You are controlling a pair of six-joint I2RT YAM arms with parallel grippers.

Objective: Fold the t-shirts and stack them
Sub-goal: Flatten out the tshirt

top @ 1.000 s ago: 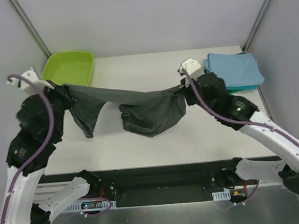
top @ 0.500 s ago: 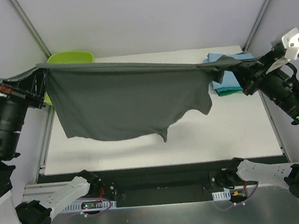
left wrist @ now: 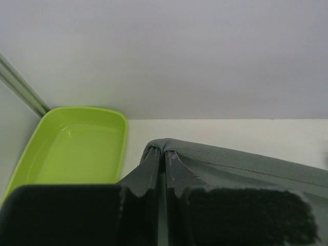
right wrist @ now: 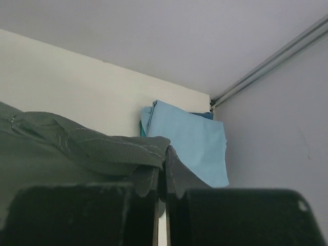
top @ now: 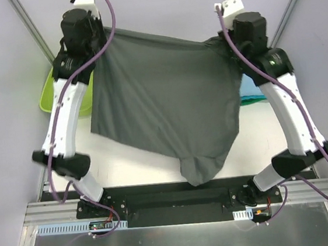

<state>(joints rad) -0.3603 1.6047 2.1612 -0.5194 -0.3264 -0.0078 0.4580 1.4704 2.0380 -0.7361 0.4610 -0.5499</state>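
Observation:
The dark charcoal-grey t-shirt [top: 168, 105] hangs spread between both arms, high above the table, its lower end drooping past the near edge. My left gripper [top: 103, 33] is shut on its top left corner, seen in the left wrist view [left wrist: 163, 149]. My right gripper [top: 219, 42] is shut on its top right corner, seen in the right wrist view [right wrist: 163, 154]. The folded light blue t-shirt [right wrist: 189, 138] lies on a teal one [top: 252, 98] at the table's far right, mostly hidden behind the right arm in the top view.
The lime-green tub [left wrist: 72, 148] stands at the far left corner, partly hidden by the left arm in the top view [top: 46, 91]. Metal frame posts [top: 30, 25] rise at both back corners. The white table [top: 127, 162] shows below the hanging shirt.
Both arms have swung up and back toward the far wall, carrying the already high grey shirt back with its hem trailing forward.

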